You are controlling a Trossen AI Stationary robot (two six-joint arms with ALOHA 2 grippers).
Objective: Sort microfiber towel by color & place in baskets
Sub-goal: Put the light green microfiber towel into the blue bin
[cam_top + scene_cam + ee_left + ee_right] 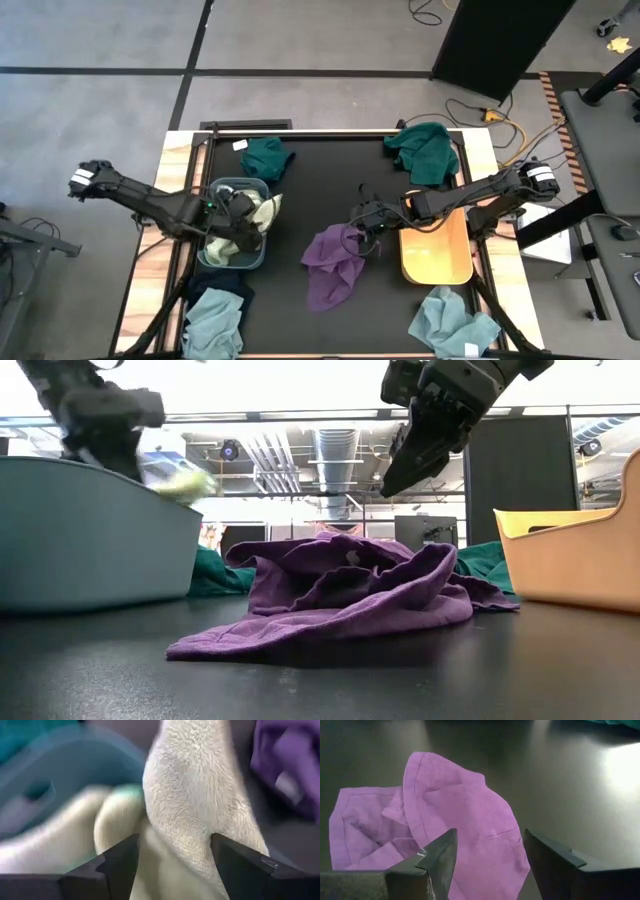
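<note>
Black table (330, 170) seen from above. The left hand (250, 218) sits over the grey-blue basket (222, 188), fingers spread wide around a pale yellow-green towel (266, 208) draped over the basket's rim. Beside the basket, toward the orange basket (437, 255), the right hand (362, 222) hovers open over a crumpled purple towel (333, 262). Teal and light blue towels lie near the table's edges
</note>
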